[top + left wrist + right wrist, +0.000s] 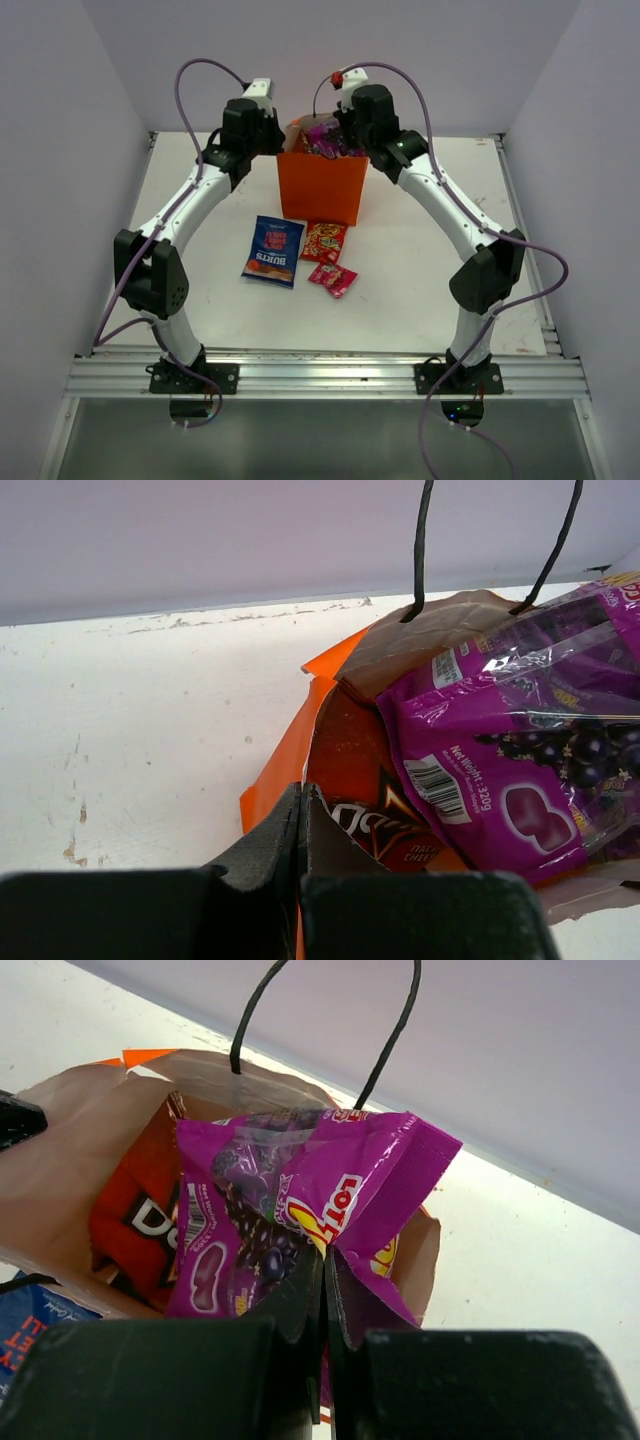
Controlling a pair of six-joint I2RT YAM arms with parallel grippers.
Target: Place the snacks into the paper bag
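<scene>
Upright on the white table (420,270), an orange paper shopping bag (322,190) with thin black loop handles (424,550) and a pale brown inside; at its left rim, the left gripper (302,815), jaws pressed together on the bag's orange wall, a sliver of orange showing between the black fingers; over its mouth, the right gripper (325,1285), jaws closed tight on an edge of a glossy purple snack bag (290,1210) — this one only partly inside, its upper part standing out above the rim, with barcode and dark berry print turned upward; deeper in, against the paper bag's left wall, an orange-red Doritos bag (135,1220), partly covered by the purple one; in front of the paper bag, lying flat and not yet packed, three more packets — a blue crisp bag (273,250) off toward the left, a red-yellow packet (324,242) just beside it and closest to the paper bag's front face, and a small pink-red packet (333,279) a little farther out from the paper bag, touching the red-yellow one or very nearly so, impossible to tell which.
</scene>
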